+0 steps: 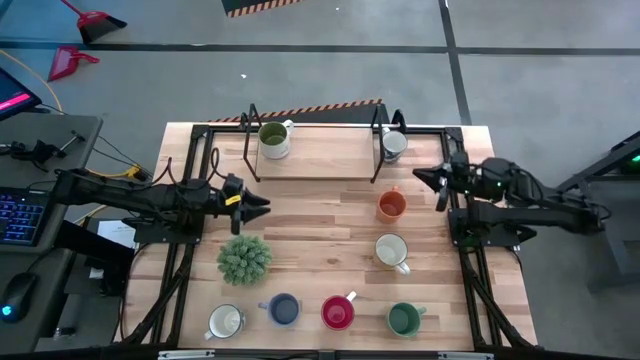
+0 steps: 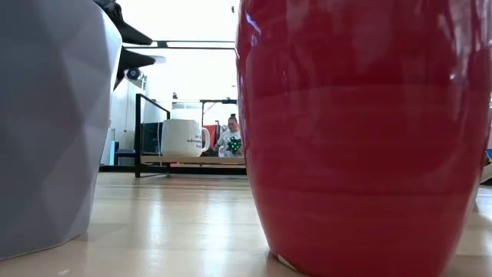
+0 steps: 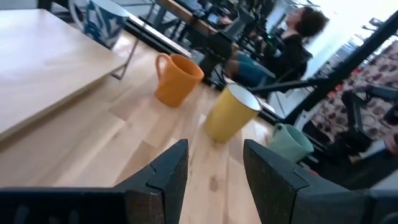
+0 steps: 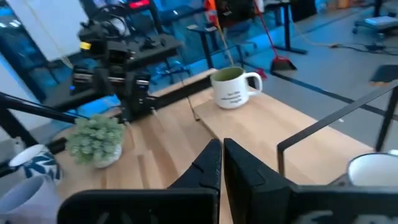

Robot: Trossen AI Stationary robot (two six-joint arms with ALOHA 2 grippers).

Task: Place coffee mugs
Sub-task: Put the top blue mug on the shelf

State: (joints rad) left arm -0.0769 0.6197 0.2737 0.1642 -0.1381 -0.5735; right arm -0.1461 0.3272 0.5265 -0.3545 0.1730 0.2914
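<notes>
Overhead, the left end effector [image 1: 262, 204] hovers at nine o'clock, fingers parted, holding nothing; the right end effector [image 1: 417, 178] at three o'clock is closed, empty. Coffee mugs: four along six o'clock, red mug [image 1: 337, 312] among them.

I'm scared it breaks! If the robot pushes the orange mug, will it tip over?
Probably not: the orange mug stands upright on the flat wooden table, so it would likely slide. It looks glazed, so maybe slippery and breakable if dropped.
</notes>
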